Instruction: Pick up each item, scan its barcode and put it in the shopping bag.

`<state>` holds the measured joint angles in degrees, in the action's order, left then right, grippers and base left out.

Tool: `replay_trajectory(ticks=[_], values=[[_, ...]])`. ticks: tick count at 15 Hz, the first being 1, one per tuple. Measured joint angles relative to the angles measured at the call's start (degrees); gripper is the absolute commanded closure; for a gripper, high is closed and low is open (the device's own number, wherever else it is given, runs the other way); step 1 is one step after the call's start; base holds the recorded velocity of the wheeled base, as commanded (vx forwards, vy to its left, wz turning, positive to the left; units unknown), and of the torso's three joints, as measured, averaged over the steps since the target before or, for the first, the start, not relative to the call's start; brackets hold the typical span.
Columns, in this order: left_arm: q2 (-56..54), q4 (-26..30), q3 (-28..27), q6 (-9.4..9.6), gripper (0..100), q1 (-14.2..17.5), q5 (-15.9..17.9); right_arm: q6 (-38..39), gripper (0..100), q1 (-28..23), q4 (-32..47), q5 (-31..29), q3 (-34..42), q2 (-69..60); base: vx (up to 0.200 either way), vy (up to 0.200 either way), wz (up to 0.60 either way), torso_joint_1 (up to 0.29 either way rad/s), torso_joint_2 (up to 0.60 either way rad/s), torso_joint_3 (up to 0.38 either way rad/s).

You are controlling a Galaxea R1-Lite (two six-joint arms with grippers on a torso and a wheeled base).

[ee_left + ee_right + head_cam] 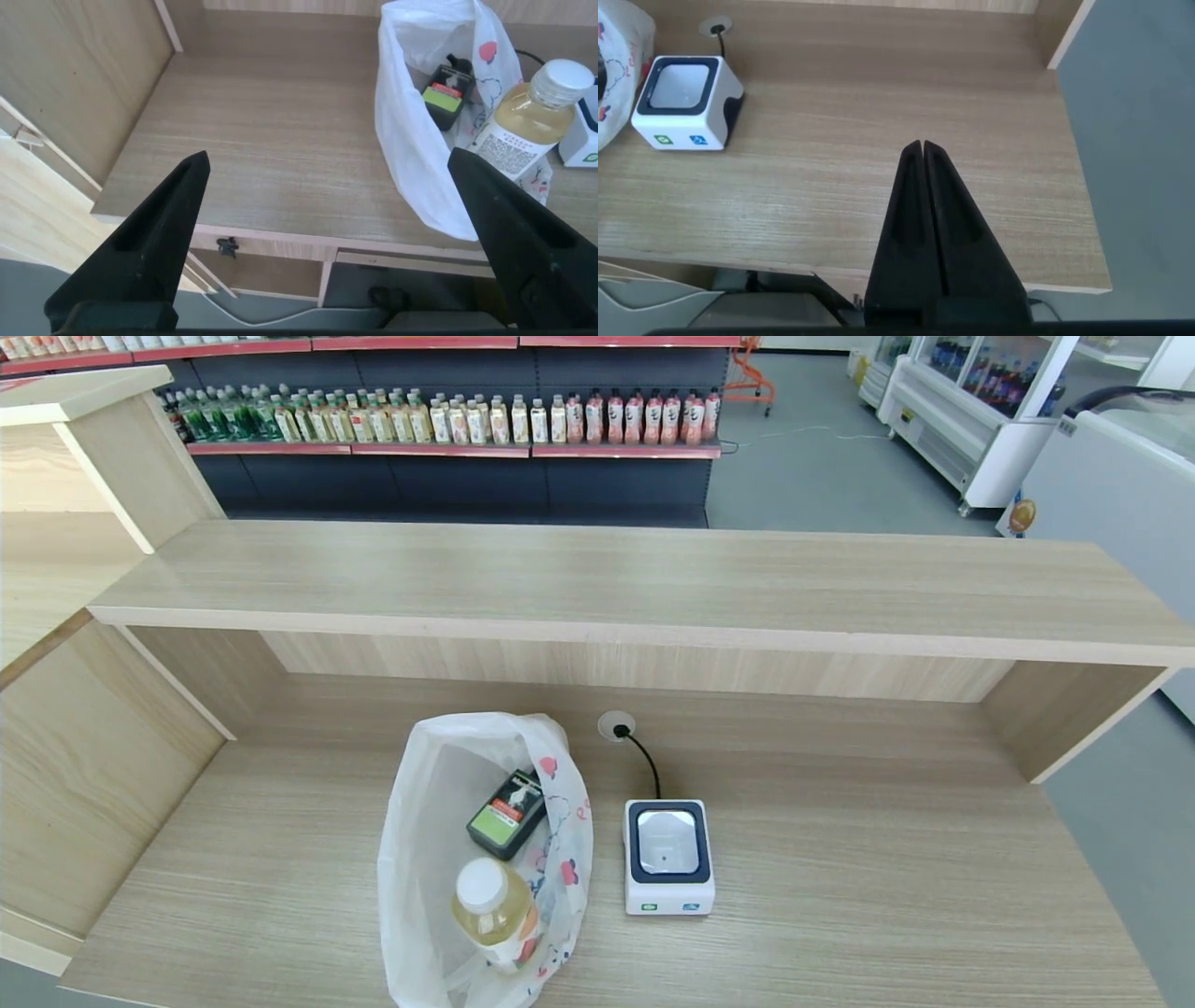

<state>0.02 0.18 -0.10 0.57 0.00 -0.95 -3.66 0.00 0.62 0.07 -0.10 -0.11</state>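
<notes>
On tabletop (pixel 887 859): bag (pixel 420 821) holding bottle (pixel 493 910) and box (pixel 507 814), scanner (pixel 668 857) just beside, window up.
Both empty: left jaws wide, right jaws pressed together.

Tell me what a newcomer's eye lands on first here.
The white shopping bag on the wooden counter stands out first, holding a yellowish drink bottle and a dark box with a green label. The white barcode scanner sits just to its right. The left gripper hangs with jaws wide apart, the right gripper with jaws shut.
</notes>
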Motion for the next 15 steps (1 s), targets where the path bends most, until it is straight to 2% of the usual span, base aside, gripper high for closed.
replay_trajectory(ticks=[15], values=[[0.0,0.0,0.0,0.00,0,0.0,0.0,0.0,100,0.0,0.0,0.0,0.0,0.0,0.000,0.000,0.00,0.000,0.00,0.000]])
